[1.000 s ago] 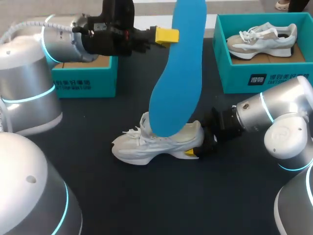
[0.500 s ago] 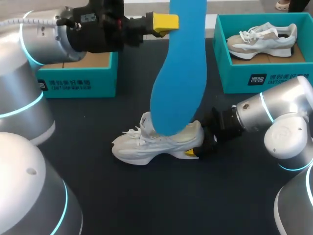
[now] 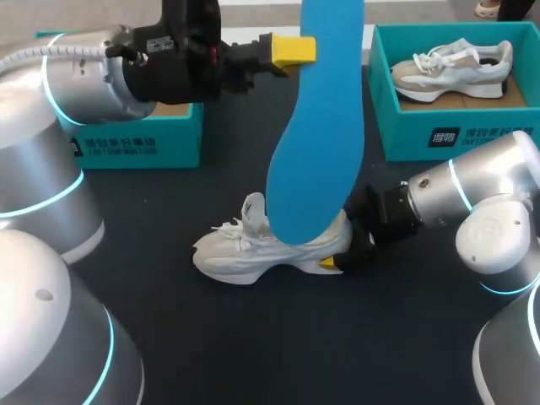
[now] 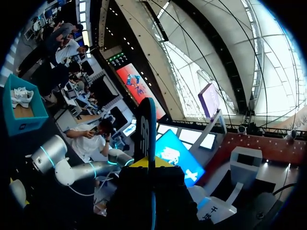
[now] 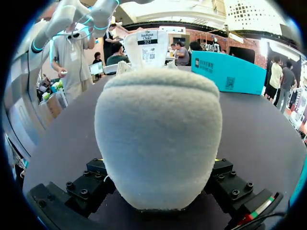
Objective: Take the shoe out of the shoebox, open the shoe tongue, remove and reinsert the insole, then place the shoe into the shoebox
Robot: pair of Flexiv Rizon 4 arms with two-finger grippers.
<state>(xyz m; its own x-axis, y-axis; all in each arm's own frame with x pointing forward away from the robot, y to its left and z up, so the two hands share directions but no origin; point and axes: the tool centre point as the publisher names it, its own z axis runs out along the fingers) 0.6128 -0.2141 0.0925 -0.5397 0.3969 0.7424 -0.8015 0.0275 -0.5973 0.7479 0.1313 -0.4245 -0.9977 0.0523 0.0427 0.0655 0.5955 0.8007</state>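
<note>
The white shoe (image 3: 270, 246) stands upright on the dark desk (image 3: 253, 337), outside both boxes. My right jaws are clamped on its heel from both sides, low by the sole. My left jaws, high above the shoe, are closed on the upper end of the blue insole (image 3: 319, 126). It hangs nearly upright with its lower end in the air well above the shoe. Beyond the shoe, toward my left arm (image 3: 84, 76), sits a teal shoebox (image 3: 143, 143). Beyond the shoe on the other side, another teal box (image 3: 447, 139) holds a second shoe (image 3: 451, 67).
</note>
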